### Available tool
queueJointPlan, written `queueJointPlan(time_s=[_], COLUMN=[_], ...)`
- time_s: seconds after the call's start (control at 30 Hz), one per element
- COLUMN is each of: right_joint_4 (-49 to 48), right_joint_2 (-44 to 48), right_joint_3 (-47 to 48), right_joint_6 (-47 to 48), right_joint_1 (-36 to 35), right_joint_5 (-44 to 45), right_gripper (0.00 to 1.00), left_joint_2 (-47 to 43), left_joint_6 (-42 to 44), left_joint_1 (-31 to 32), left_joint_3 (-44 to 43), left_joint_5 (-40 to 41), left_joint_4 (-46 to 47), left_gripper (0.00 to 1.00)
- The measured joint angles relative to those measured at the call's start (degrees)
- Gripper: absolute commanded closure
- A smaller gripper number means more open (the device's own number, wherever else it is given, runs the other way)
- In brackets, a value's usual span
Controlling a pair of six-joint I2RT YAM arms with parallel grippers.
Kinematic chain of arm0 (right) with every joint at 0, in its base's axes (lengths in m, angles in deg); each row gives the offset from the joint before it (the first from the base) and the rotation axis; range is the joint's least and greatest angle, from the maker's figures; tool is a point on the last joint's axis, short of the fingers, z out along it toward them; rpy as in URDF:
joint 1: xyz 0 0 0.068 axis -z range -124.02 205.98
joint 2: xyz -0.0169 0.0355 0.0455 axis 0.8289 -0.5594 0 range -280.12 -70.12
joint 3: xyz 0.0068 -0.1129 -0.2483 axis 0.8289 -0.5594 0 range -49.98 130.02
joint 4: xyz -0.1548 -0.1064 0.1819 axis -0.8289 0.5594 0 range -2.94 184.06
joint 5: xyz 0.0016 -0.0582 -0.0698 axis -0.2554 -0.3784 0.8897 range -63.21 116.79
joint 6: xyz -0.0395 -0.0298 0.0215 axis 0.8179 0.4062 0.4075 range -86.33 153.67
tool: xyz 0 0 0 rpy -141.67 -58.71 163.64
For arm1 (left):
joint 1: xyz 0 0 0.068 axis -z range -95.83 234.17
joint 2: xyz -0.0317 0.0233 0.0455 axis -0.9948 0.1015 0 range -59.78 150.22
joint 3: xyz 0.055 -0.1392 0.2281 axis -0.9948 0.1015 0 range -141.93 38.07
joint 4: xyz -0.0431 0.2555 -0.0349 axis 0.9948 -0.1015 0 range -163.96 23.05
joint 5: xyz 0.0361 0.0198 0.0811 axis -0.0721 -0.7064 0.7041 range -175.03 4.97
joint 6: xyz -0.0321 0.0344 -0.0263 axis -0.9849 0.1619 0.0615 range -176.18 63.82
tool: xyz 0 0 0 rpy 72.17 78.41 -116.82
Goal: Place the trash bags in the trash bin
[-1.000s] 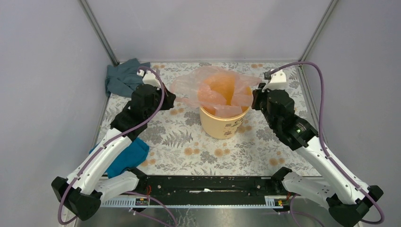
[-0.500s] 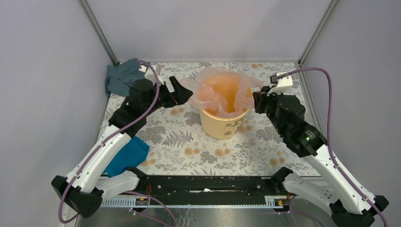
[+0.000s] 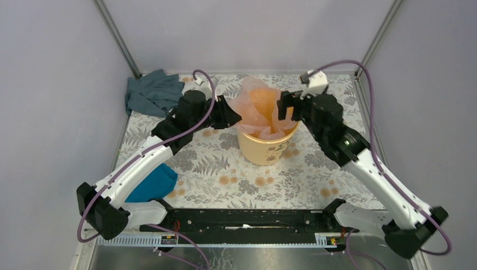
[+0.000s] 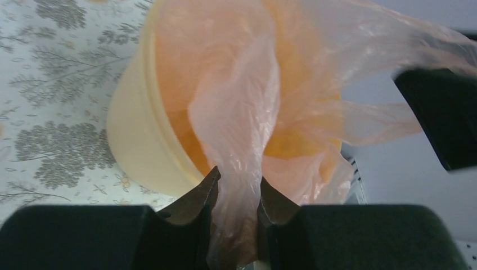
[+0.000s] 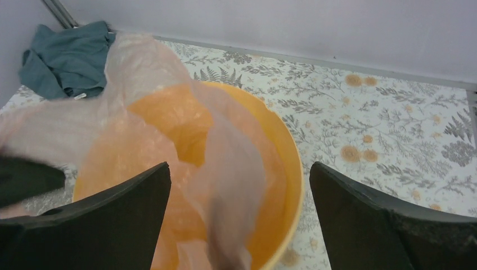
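One pink bag (image 3: 260, 107) in upright bin (image 3: 264, 151), strip pinched by L fingers (image 4: 194, 205)

Worktop (image 3: 219, 169): fern-and-flower patterned covering.
Grey-blue cloth (image 3: 151, 93): crumpled, at the worktop's far left corner.
Bright teal cloth (image 3: 153, 184): bunched, by the worktop's near left edge.

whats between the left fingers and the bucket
A bunched fold of the pink bag, running from the left fingers into the bucket; left wrist view shows it.

Left pincer (image 4: 239, 185) tight on the pink bag (image 4: 236, 112), right pincer (image 5: 239, 169) wide, both arms forward
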Motion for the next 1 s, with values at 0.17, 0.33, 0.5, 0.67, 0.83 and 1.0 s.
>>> queueJointPlan(time_s=[0.17, 0.33, 0.5, 0.67, 0.83, 1.0], right_joint_4=[-2.1, 0.4, 10.8, 14.2, 10.6, 5.4], right_joint_2=[-11.8, -15.6, -13.1, -4.0, 0.5, -1.1], right_joint_3=[6.8, 7.4, 9.1, 7.8, 2.6, -3.0], right_joint_6=[0.5, -1.6, -5.4, -11.7, -18.1, -23.3], right_joint_1=[0.0, 0.0, 0.0, 0.0, 0.0, 0.0], right_joint_5=[-0.5, -1.1, 0.5, -1.7, -4.8, -7.0], right_gripper=[0.01, 0.00, 0.00, 0.03, 0.29, 0.62], left_joint_2=[0.6, 1.8, 1.2, -0.1, -1.7, -2.5], left_joint_6=[0.0, 0.9, 2.0, 2.4, 2.4, 2.4], left_joint_1=[2.8, 2.6, 2.6, 2.6, 2.6, 2.6], left_joint_3=[0.0, 0.0, 0.0, 0.0, 0.0, -0.1], left_joint_5=[0.5, 2.0, 3.3, 3.4, 3.4, 3.3], left_joint_4=[1.0, 1.4, 0.7, 0.7, 0.6, 0.5], left_gripper=[0.78, 0.80, 0.82, 0.84, 0.86, 0.90])
